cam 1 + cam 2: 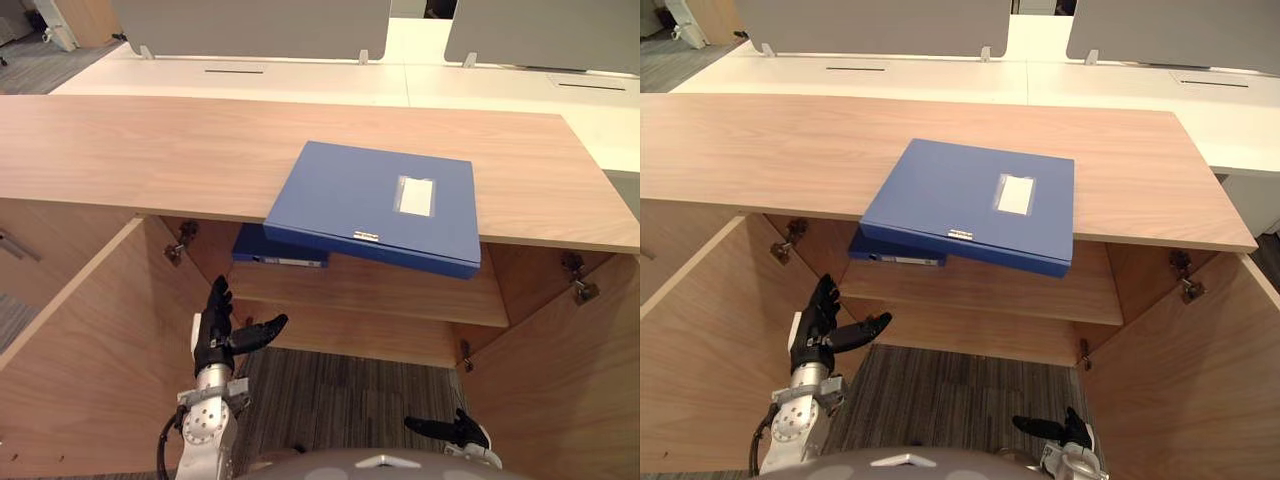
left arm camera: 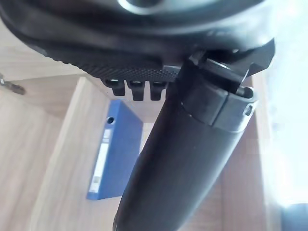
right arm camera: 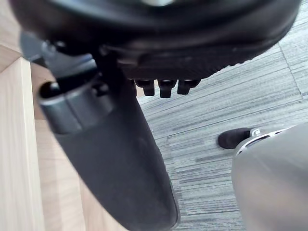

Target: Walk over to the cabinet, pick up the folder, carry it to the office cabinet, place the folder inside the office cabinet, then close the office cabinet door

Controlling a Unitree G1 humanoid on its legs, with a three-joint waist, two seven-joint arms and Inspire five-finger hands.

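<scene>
Two wooden doors stand open on the cabinet (image 1: 360, 340). Far to the left is the left door (image 1: 70, 340). Just beside it the left hand (image 1: 215, 335) is held up in front of the opening. Its fingers are straight and wide, the thumb sticks out to the side, and it holds nothing. Past it, a second blue folder (image 1: 262, 248) lies on the shelf (image 1: 400, 290) inside. Above that, the blue folder (image 1: 380, 205) lies flat on the wooden tabletop (image 1: 150, 150), with its near edge poking out over the front. Lower down and to the right, the right hand (image 1: 460, 432) hangs over the grey carpet (image 1: 340, 400), fingers loose and open, holding nothing. The right door (image 1: 570, 380) is farthest right.
</scene>
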